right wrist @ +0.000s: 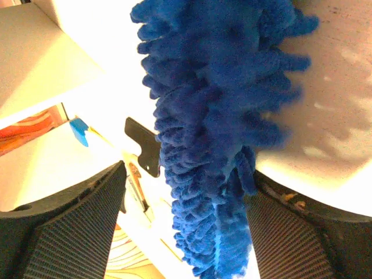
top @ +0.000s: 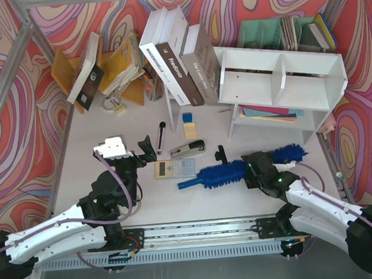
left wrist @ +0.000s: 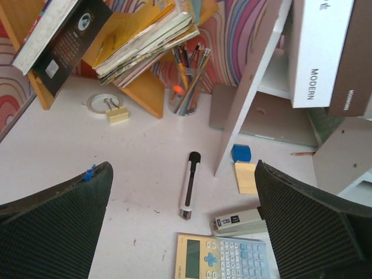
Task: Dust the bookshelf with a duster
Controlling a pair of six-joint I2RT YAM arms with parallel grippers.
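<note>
Duster [top: 220,174] lying flat on table [top: 87,137], lower right of centre in top view, handle pointing left, head reaching toward bookshelf [top: 295,50] standing upper right. Right gripper [top: 259,169] straddling fluffy head, fingers [right wrist: 75,232] spread, not clamped. Left gripper [top: 146,148] hovering lower left, gaping wide, holding nothing, above pen [left wrist: 189,186] and calculator [left wrist: 224,258].

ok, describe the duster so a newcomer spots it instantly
Find the white bookshelf on the table's right. Before its legs lies the duster, right gripper straddling it. It alone is fluffy and bright blue; the neighbouring calculator is flat.
</note>
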